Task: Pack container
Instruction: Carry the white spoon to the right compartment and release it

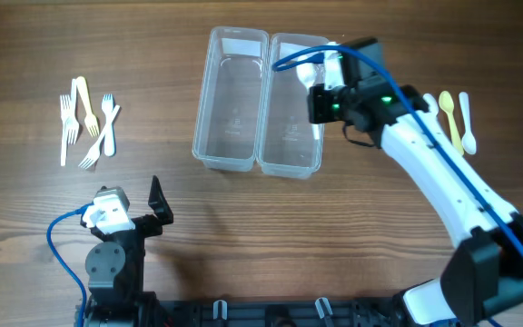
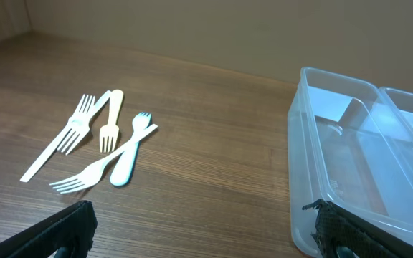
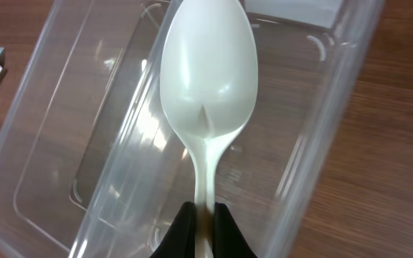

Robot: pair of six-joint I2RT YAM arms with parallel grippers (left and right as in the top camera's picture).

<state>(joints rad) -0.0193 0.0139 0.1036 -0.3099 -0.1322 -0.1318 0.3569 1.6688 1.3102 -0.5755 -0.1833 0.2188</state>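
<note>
Two clear plastic containers stand side by side, the left one (image 1: 232, 100) and the right one (image 1: 294, 109). My right gripper (image 3: 205, 218) is shut on the handle of a white plastic spoon (image 3: 208, 68) and holds it above the right container (image 3: 321, 129); the spoon also shows in the overhead view (image 1: 309, 73). Several plastic forks (image 1: 87, 123) lie at the left, also in the left wrist view (image 2: 99, 143). My left gripper (image 2: 199, 233) is open and empty, raised over the table, between the forks and the left container (image 2: 335, 143).
More plastic spoons, yellow and white, lie to the right of the containers. The right arm (image 1: 443, 182) reaches across the right side of the table. The left arm's base (image 1: 112, 263) sits at the near edge.
</note>
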